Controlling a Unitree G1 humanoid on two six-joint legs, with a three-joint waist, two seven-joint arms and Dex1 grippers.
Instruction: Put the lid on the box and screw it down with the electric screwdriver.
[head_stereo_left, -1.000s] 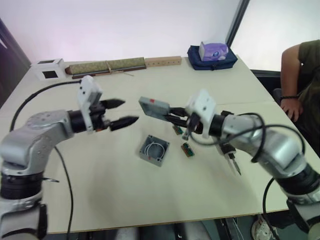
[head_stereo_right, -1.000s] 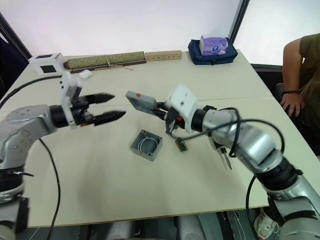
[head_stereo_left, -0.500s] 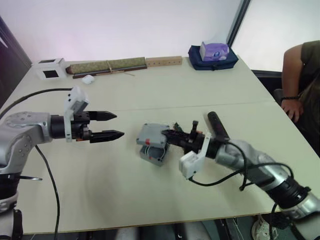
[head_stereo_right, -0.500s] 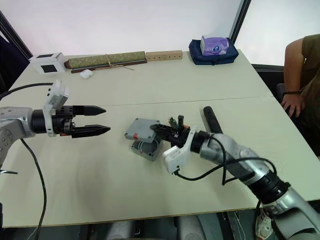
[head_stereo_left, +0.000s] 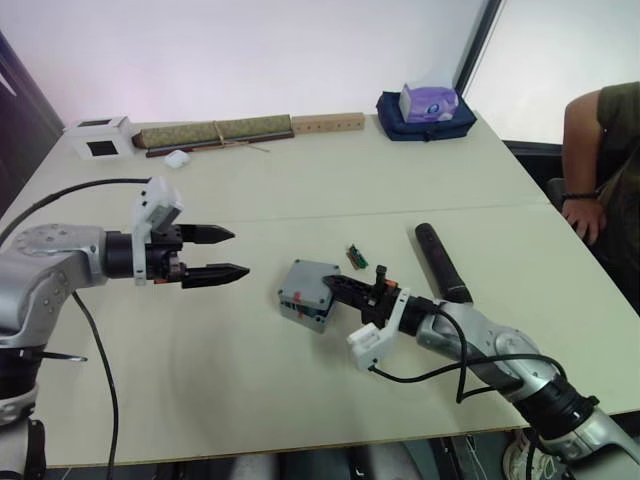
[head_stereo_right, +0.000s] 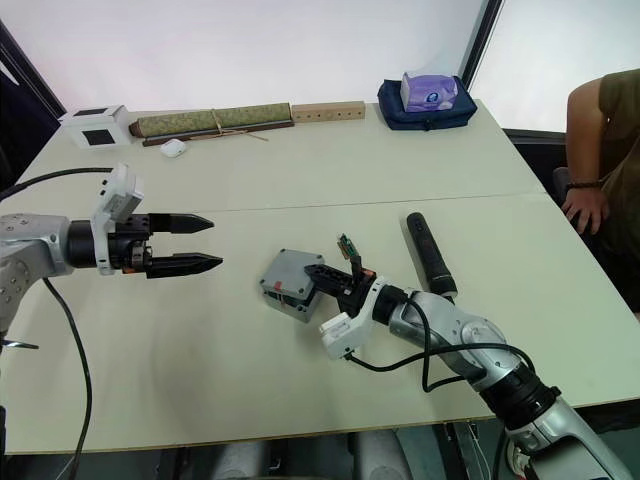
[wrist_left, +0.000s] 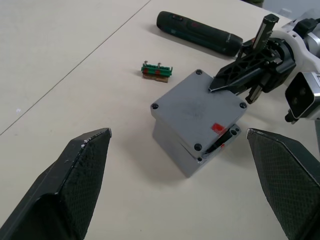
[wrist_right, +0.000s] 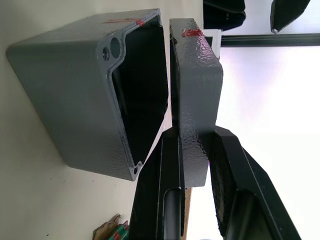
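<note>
While over the box (wrist_left: 186, 150), lid (wrist_left: 199, 116) in right pincer (wrist_right: 196, 150).

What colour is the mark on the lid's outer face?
Red: a small patch near one edge of the grey lid, clearest in the left wrist view.

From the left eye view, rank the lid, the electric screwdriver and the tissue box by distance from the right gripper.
1. lid, clamped in the right gripper, atop the box.
2. electric screwdriver, lying on the table on the robot's right.
3. tissue box, at the far edge.

Grey pebbled lid (wrist_right: 195, 85), matching box (wrist_right: 80, 95), probably plastic, matt table (head_stereo_left: 300, 400)
</note>
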